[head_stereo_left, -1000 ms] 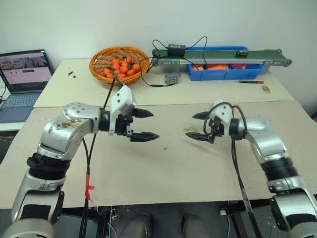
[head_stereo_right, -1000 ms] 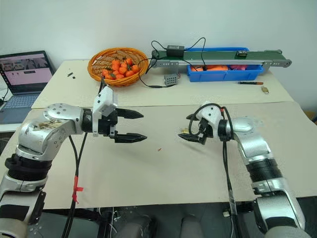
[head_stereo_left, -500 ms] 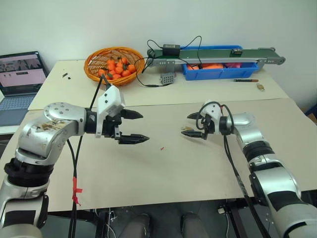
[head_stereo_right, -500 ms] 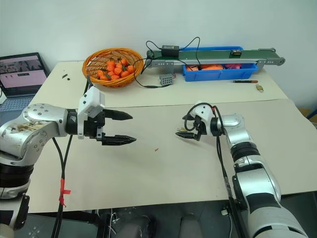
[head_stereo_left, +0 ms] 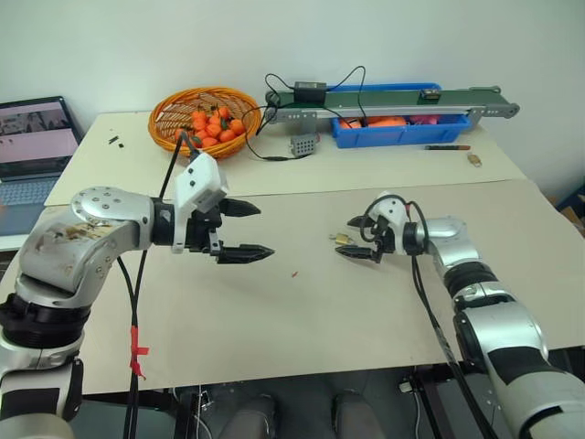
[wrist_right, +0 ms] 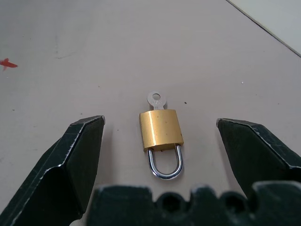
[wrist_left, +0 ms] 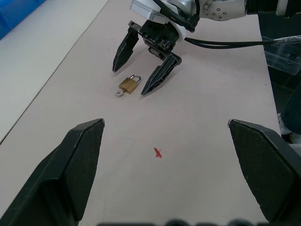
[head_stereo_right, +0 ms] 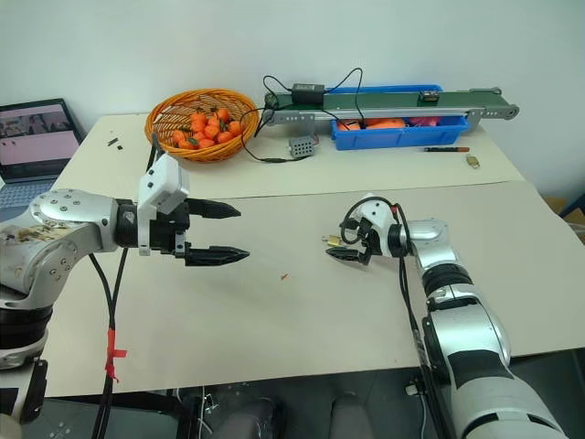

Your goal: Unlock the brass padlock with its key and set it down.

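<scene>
Right wrist view: right hand open, straddling the padlock on the worktop.
Padlock lies flat, shackle shut, with the key sticking out of its base, between the spread fingers, not touching either. Left hand hangs open, well apart. Judged step: reaching to grasp the lock body. Next move calls for closing squarely on the brass sides, leaving the key head free for the left hand.

Two head cameras look forward and down over the table; the left wrist camera faces across at the right gripper; the right wrist camera looks closely down; both wrist views share the brass padlock.
</scene>
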Tool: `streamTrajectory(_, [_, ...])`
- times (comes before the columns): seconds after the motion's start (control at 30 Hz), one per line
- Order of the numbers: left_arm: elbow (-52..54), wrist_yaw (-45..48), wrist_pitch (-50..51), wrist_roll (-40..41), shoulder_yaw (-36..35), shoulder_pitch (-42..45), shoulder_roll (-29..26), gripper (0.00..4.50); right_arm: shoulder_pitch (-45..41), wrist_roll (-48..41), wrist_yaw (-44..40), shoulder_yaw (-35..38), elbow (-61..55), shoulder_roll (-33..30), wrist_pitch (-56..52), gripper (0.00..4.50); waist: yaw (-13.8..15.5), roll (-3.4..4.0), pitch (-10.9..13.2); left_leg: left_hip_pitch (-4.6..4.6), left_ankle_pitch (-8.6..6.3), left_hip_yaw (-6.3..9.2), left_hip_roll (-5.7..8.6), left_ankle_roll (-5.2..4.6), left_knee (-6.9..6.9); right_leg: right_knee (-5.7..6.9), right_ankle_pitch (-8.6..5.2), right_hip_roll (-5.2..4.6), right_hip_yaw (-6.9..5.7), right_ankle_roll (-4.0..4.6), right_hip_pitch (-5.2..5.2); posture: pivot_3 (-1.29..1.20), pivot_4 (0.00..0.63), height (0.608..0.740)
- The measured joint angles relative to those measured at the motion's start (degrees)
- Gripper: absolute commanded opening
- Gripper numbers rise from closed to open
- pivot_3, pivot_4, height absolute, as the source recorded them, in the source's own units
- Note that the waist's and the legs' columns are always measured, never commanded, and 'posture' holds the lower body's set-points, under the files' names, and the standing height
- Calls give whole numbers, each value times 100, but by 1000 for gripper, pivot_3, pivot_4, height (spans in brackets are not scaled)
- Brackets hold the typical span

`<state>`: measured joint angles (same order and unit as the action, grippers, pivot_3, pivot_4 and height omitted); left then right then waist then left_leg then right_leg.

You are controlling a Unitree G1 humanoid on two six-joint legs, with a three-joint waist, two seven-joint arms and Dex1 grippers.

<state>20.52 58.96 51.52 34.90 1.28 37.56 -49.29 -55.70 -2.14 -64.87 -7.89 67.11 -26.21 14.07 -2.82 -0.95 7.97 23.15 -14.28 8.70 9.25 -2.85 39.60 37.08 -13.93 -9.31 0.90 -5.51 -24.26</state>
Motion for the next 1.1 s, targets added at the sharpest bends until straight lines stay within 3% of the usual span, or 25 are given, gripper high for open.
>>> streamTrajectory(0.07, [52,-49,21,67,-20,0,0,4500,1,48,25,12,107,49,0,4488,-2,1,0,0,0,-1,-1,1,0,0,0,1,1,1,0,0,150,740])
streamTrajectory(0.17, [78,-100,96,112,-20,0,-14,4500,0,91,88,35,161,124,0,3867,-8,1,0,-2,0,-2,-1,1,0,0,0,2,3,1,1,0,150,740])
streamTrajectory(0.43, [103,-146,138,128,-26,25,-106,4500,-3,175,245,173,247,287,56,1153,-62,1,1,-12,-2,-3,-3,3,0,0,0,6,5,1,6,0,150,740])
streamTrajectory(0.47, [103,-150,143,132,-26,34,-108,4500,-7,192,246,179,248,296,60,973,-67,1,1,-15,-2,-3,-3,4,0,0,0,7,5,1,8,0,150,740])
streamTrajectory(0.8, [31,-159,200,322,-85,69,-86,4500,55,278,-59,170,-42,234,89,936,-86,5,3,-14,-3,-4,-4,6,1,1,0,8,6,1,5,0,150,740])
streamTrajectory(0.93, [-492,-474,295,493,-339,31,389,4500,640,58,-623,175,-2058,-173,-316,936,-54,17,10,-8,-4,1,-4,7,6,4,0,9,2,1,-2,0,150,740])
streamTrajectory(1.07, [-1085,-1092,330,277,-391,-71,776,4500,1223,-329,-607,220,-4119,-347,-1096,936,-66,18,10,-10,-7,-2,-7,11,6,6,0,12,5,1,0,0,150,740])
streamTrajectory(1.1, [-1364,-1467,449,295,-567,-31,1119,4500,1457,-376,-535,222,-4762,-458,-1370,936,-29,17,11,-7,-7,0,-7,11,12,6,1,12,3,1,-3,0,150,740])
